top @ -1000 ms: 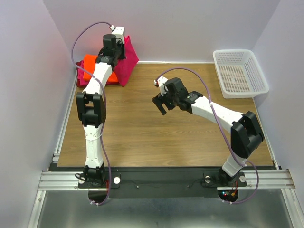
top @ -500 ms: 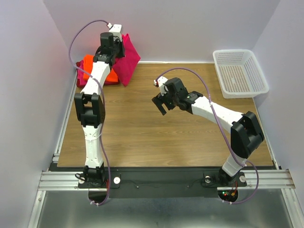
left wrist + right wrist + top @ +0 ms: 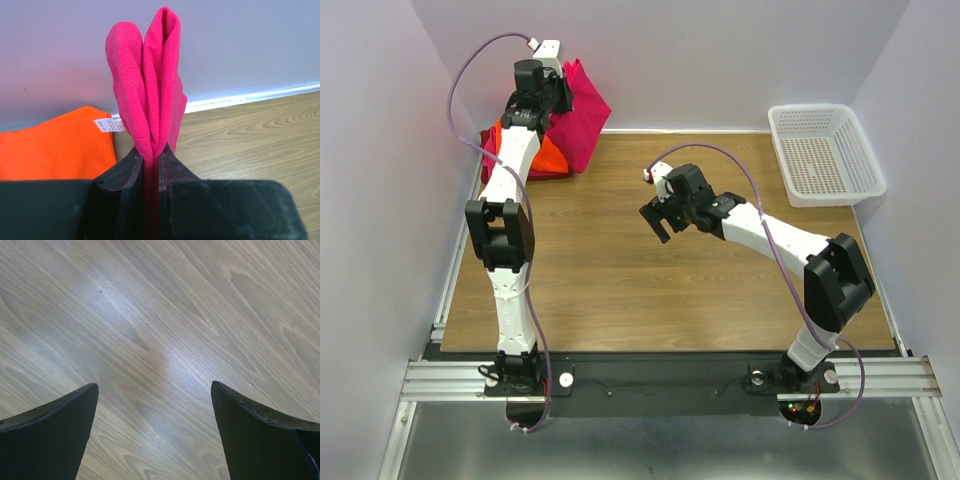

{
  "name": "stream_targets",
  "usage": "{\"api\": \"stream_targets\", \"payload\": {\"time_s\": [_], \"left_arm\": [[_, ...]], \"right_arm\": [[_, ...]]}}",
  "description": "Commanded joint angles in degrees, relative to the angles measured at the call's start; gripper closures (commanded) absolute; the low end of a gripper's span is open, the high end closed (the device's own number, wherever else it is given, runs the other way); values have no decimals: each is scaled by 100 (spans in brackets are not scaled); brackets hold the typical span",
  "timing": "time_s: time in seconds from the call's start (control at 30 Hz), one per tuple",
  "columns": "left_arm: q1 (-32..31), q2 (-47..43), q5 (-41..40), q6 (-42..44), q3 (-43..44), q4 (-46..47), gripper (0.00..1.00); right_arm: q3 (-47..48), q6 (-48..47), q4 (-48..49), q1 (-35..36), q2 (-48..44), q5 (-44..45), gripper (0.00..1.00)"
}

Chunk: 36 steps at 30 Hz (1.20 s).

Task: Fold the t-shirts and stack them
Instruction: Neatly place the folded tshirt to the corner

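Pinched the magenta-pink t-shirt [image 3: 150, 95] between the left jaws, lifted at the far left corner beside the orange t-shirt [image 3: 55, 145]. Hovered with right jaws spread above the desk [image 3: 160, 340].

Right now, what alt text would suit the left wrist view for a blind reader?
The left tool, close up, is shut on a folded magenta-pink t-shirt that sticks up from it. An orange t-shirt lies behind on the left, the wooden table on the right, a pale wall beyond.
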Motion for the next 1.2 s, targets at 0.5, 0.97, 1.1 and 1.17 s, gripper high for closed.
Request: {"api": "stream_targets", "payload": {"time_s": [0.5,0.97,1.1,1.17], "left_arm": [[820,-330,454,-147,123,486,100],[1549,802,1191,38,351,715,100],[1760,1050,1254,-33,466,776,100],[1822,1111,1202,-6,484,803,100]], "right_arm": [[268,93,-14,-26,259,-135,0],[373,110,-111,-27,488,-161,0],[443,128,-164,-18,576,-188,0],[479,128,-181,-27,611,-197,0]]}}
